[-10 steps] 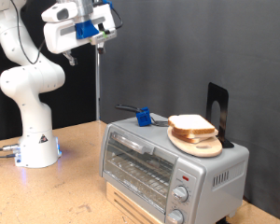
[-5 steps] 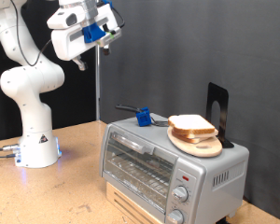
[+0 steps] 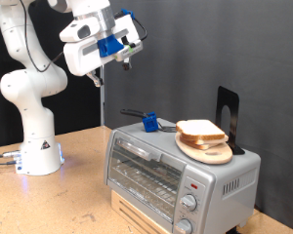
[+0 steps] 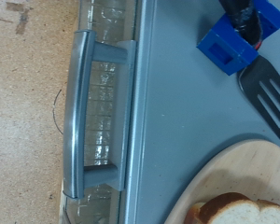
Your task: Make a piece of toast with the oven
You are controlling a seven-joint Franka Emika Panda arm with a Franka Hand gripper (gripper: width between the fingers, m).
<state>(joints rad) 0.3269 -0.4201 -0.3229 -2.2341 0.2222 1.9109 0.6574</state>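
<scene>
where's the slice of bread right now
In the exterior view, the slice of bread lies on the round wooden board atop the oven, toward its right end, beside the black stand.

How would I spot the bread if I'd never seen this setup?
Find the silver oven on the wooden table. On its flat top, towards the exterior view's right, lies a round pale wooden board, and the bread sits on that. It is the only soft, white, brown-crusted square there; the blue block and black spatula beside it look nothing like it.
</scene>
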